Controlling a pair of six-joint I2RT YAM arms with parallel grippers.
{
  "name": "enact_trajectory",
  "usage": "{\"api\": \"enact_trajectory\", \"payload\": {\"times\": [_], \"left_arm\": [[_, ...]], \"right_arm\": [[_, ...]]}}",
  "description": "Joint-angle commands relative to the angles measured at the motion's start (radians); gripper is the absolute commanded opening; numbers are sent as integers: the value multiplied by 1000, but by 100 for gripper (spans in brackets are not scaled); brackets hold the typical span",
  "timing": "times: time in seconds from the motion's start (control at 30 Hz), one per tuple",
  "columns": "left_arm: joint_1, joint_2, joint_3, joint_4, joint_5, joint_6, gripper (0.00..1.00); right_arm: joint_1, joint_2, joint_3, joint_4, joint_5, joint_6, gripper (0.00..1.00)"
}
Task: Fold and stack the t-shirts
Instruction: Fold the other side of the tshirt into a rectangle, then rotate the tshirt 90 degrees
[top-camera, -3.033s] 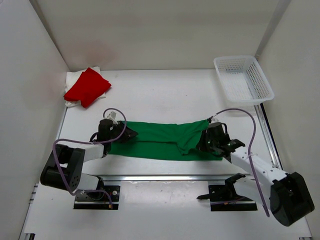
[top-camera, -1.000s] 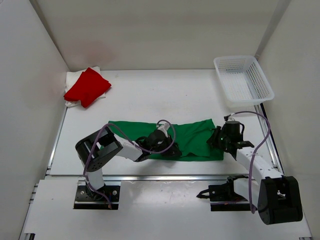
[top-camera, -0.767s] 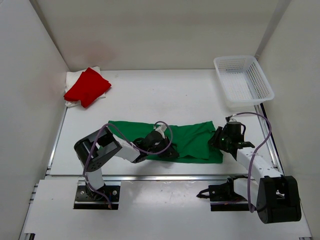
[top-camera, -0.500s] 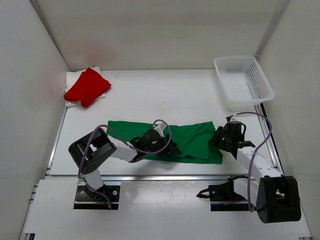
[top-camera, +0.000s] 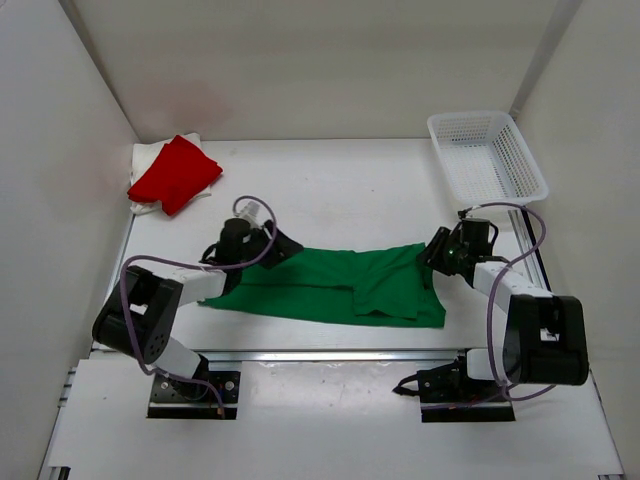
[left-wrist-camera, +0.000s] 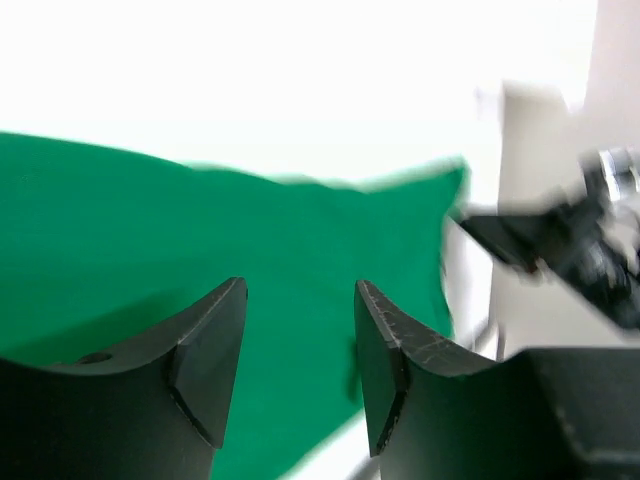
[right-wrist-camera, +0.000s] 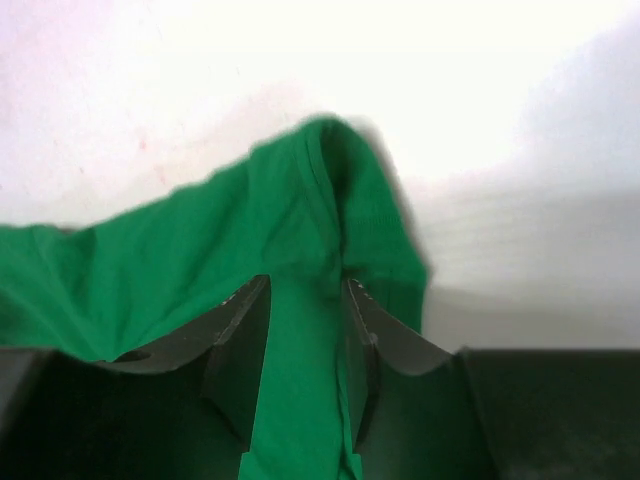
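The green t-shirt (top-camera: 330, 285) lies as a long folded strip across the near middle of the table. My left gripper (top-camera: 288, 246) hovers at the strip's upper left end, open, with nothing between its fingers; in the left wrist view (left-wrist-camera: 299, 300) green cloth (left-wrist-camera: 200, 230) lies beyond them. My right gripper (top-camera: 432, 255) is at the strip's upper right corner. In its wrist view (right-wrist-camera: 305, 290) the jaws stand apart, with a ridge of green cloth (right-wrist-camera: 200, 270) running into the gap. The red t-shirt (top-camera: 175, 172) rests folded on the cream-white t-shirt (top-camera: 143, 158) at the far left.
A white mesh basket (top-camera: 487, 160) stands at the far right corner. White walls close in the table on the left, back and right. A metal rail (top-camera: 320, 355) runs along the near edge.
My left gripper let go near the strip's middle and swung back to its upper left end. The right gripper shifted a little farther away and its jaws widened.
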Motion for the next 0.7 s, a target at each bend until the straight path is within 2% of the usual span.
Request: {"api": "enact_trajectory", "payload": {"times": [0.0, 0.17, 0.27, 0.37, 0.53, 0.57, 0.63, 0.67], "left_arm": [[159, 18, -61, 1, 79, 13, 57], [280, 43, -129, 84, 90, -65, 56], [345, 93, -184, 177, 118, -131, 56], [421, 122, -253, 255, 124, -182, 55], [532, 55, -317, 257, 76, -205, 54], [523, 31, -322, 249, 72, -207, 55], [508, 1, -293, 226, 75, -196, 58], [498, -20, -278, 217, 75, -196, 59]], "right_arm": [[-10, 41, 76, 80, -8, -19, 33], [-21, 104, 97, 108, 0, -12, 32], [-21, 147, 110, 115, 3, -10, 13], [-38, 166, 120, 125, 3, -10, 0], [-85, 185, 143, 114, 0, -4, 0], [-86, 192, 143, 127, -23, -1, 0], [-75, 195, 162, 115, -30, 1, 5], [-58, 192, 169, 109, -30, -1, 11]]}}
